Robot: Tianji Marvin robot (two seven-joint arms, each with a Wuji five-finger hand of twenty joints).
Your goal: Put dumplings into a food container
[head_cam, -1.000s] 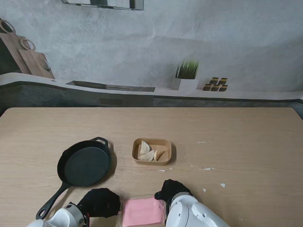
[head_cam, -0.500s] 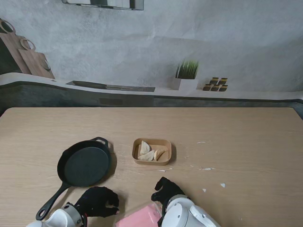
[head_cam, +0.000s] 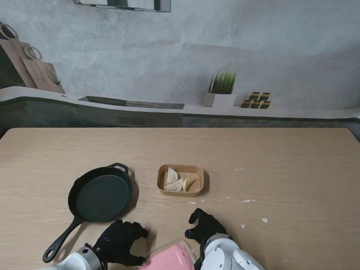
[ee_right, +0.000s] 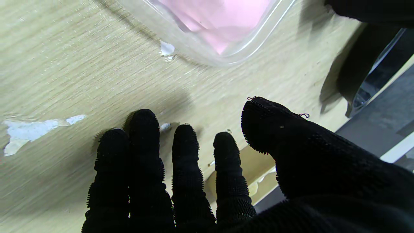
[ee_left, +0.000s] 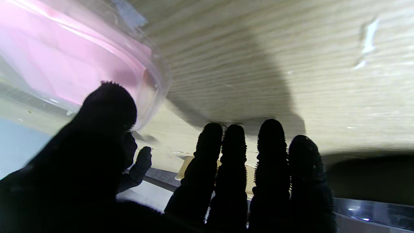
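Note:
A brown food container [head_cam: 180, 180] sits mid-table with three dumplings [head_cam: 179, 182] in it. Its rim shows past the fingers in the right wrist view [ee_right: 255, 168]. A clear lid with a pink underside [head_cam: 169, 256] lies tilted at the table's near edge, between my hands; it also appears as the clear pink lid [ee_left: 74, 58] and the pink lid [ee_right: 220, 26]. My left hand [head_cam: 121, 243] is open, fingers spread, thumb close to the lid's rim. My right hand [head_cam: 205, 225] is open beside the lid, fingers stretched toward the brown container.
A black cast-iron pan [head_cam: 100, 197] with its handle toward me lies left of the container. White scuffs [head_cam: 245, 201] mark the table on the right. A potted plant [head_cam: 220, 90] and a long tray stand on the back ledge.
The pink lid has slid nearer to me and tilted, its far edge raised. Both hands have opened, fingers spreading, and the left has shifted slightly right.

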